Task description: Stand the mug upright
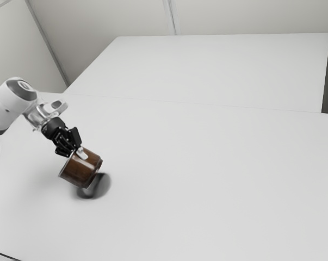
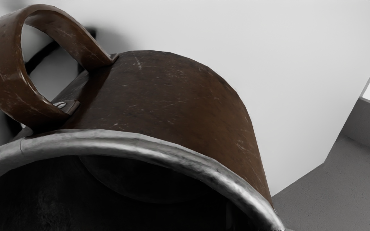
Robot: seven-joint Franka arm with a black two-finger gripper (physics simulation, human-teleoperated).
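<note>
The gripper [image 1: 76,148] reaches down from the upper left onto the rim side of the brown mug [image 1: 82,169] in the exterior view. One light fingertip lies against the mug's outer wall; the other finger is hidden, and the gripper appears shut on the wall. The mug is tilted well over, its mouth facing the exterior view's upper left and its base toward the right. In the wrist view the mug [image 2: 172,106] shows its silvery rim, its dark inside and its looped handle, with the mouth toward the camera.
The white tabletop [image 1: 207,185] extends to the exterior view's right, with a dark shadow on it under the mug's base end. Behind stands another white surface [image 1: 207,65]. A dark cable [image 1: 3,254] lies at the lower left. Grey floor [image 2: 342,192] borders the table in the wrist view.
</note>
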